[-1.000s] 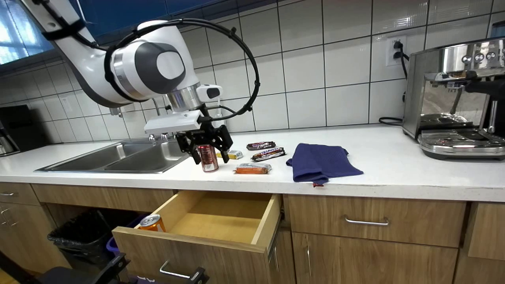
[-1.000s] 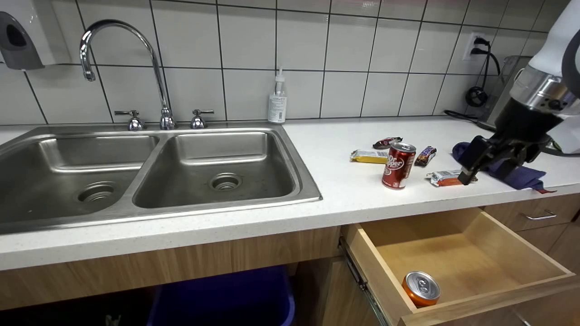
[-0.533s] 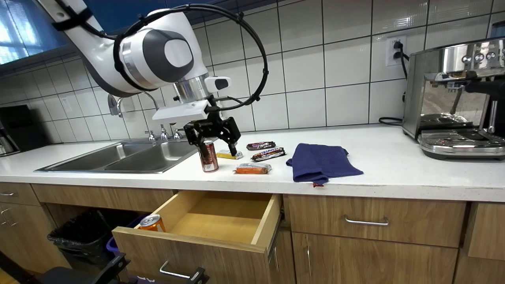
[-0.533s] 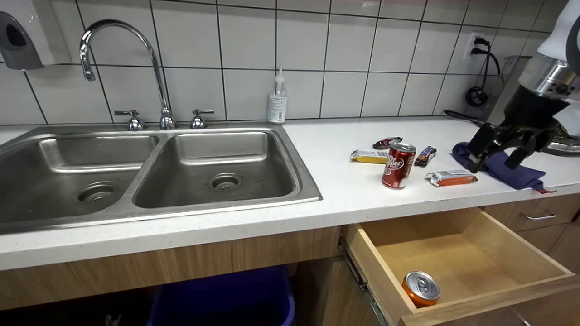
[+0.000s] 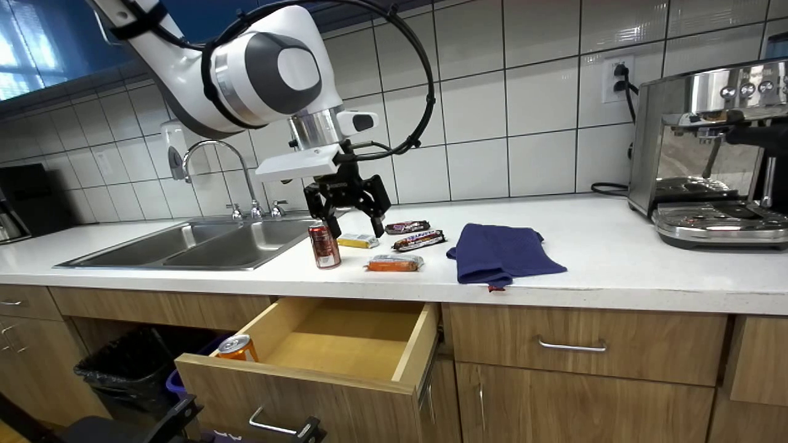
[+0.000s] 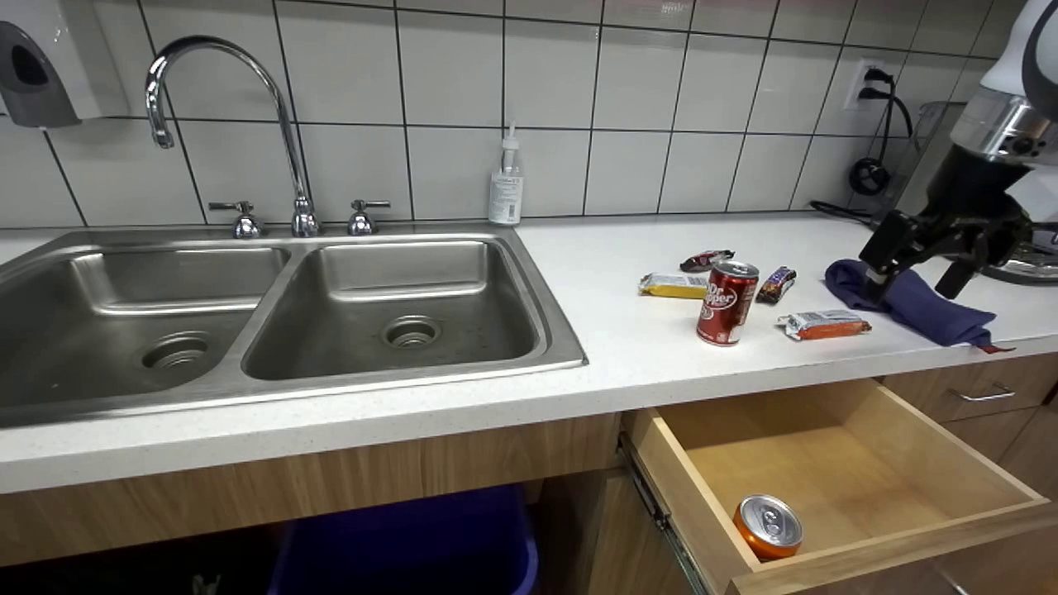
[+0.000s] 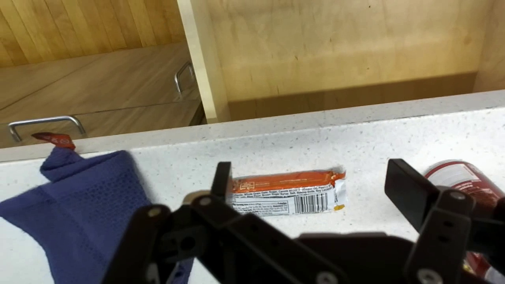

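My gripper [image 5: 356, 229] is open and empty, pointing down above the counter; it also shows in both exterior views [image 6: 913, 287] and in the wrist view [image 7: 311, 179]. In the wrist view an orange and white wrapped bar [image 7: 284, 193] lies on the counter below, between the fingers in the picture, its left end partly hidden by a finger. A red Dr Pepper can [image 6: 726, 304] stands upright nearby and appears behind the right finger in the wrist view [image 7: 465, 181]. A yellow wrapped bar [image 6: 674, 286] and two dark wrapped bars [image 5: 407, 227] [image 5: 418, 240] lie farther back.
An open drawer [image 5: 351, 338] below the counter holds an orange can [image 6: 769, 525]. A blue cloth [image 5: 502, 252] lies right of the bars, with a coffee machine [image 5: 720, 160] beyond. A double sink [image 6: 397, 330], faucet [image 6: 289, 149] and pump bottle [image 6: 506, 186] stand opposite.
My open gripper has risen and moved away from above the red can, toward the cloth side. The can, the bars, the cloth and the drawer have not moved.
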